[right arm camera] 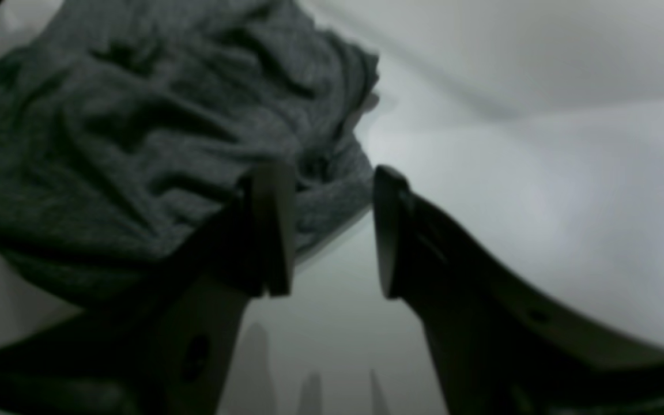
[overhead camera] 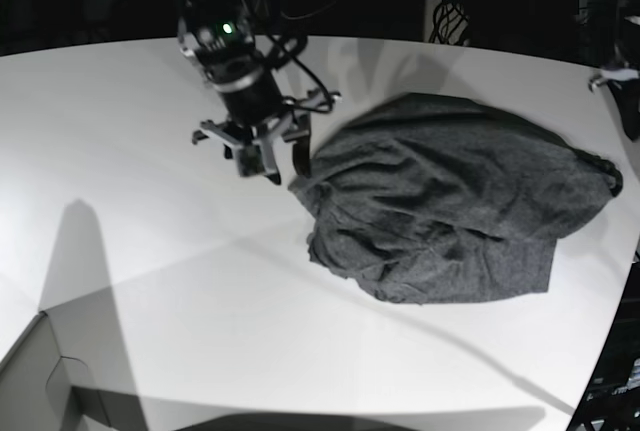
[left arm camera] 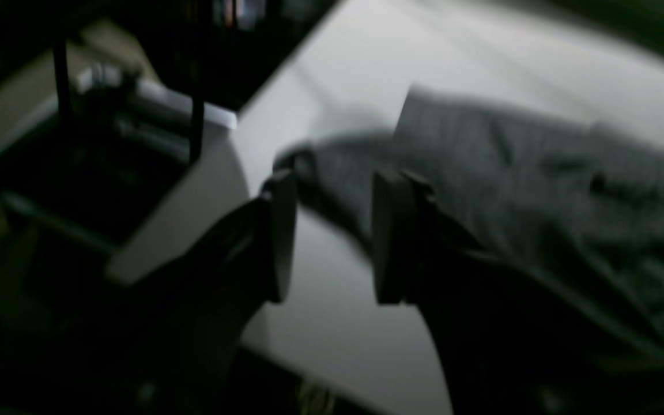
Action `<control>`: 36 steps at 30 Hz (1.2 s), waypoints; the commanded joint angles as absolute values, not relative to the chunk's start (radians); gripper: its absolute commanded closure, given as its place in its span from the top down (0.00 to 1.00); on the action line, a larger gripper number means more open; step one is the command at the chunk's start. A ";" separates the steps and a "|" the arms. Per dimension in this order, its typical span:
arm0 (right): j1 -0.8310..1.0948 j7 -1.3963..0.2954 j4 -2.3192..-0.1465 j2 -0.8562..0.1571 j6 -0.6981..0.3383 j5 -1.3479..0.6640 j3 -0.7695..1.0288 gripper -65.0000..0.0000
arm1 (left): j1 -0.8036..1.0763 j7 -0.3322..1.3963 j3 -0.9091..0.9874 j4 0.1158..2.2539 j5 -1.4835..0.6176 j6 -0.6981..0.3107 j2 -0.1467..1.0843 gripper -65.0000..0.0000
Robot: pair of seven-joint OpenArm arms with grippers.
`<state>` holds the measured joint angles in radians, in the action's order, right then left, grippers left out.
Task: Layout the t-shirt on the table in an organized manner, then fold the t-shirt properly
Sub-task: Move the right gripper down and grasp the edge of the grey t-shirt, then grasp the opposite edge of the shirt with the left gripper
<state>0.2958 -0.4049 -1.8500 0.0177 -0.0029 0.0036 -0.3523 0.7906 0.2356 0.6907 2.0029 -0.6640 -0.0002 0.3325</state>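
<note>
**Charcoal shirt lies rumpled as two empty grippers stand at its ends**

Charcoal knit fills the right of the left wrist view, where the t-shirt [left arm camera: 528, 173] lies bunched on the white table [left arm camera: 332, 323] close to the table's edge. The left gripper [left arm camera: 335, 236] has its jaws parted with bare tabletop between them; one fingertip [left arm camera: 389, 230] stands in front of the cloth, though the blur hides whether it touches. Nothing is held. The cloth lies ahead and to the right of this gripper.

From the right wrist view, the t-shirt [right arm camera: 153, 132] is heaped to the upper left in deep folds, and the table [right arm camera: 539, 173] runs clear to the right. The right gripper [right arm camera: 332, 230] is also partly open and empty, its jaws framing a low fringe of the cloth's nearest edge without closing on it.

Seen from the base view, the t-shirt [overhead camera: 450, 211] sprawls right of centre on the table [overhead camera: 150, 251], its long axis running roughly left to right, with one end reaching the table's right rim. The right gripper [overhead camera: 270, 161] hangs just beside the shirt's upper left corner, jaws apart. The left arm shows only as a small part at the far right edge, near the shirt's other end, its gripper not clearly visible here. The shirt is not yet laid flat; spreading looks to be the step in hand, and the right arm appears best placed to take the near corner just to its right in this view.
</note>
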 commanded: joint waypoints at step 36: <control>0.027 -0.380 -1.408 0.033 -0.005 0.004 -0.349 0.08 | 0.748 0.374 0.789 2.018 -0.668 0.001 0.248 0.34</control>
<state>0.0357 -0.4026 -1.3872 0.0372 -0.0029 0.0071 -0.3504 0.7444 0.3965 0.7784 2.0037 -0.6674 -0.0021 0.2348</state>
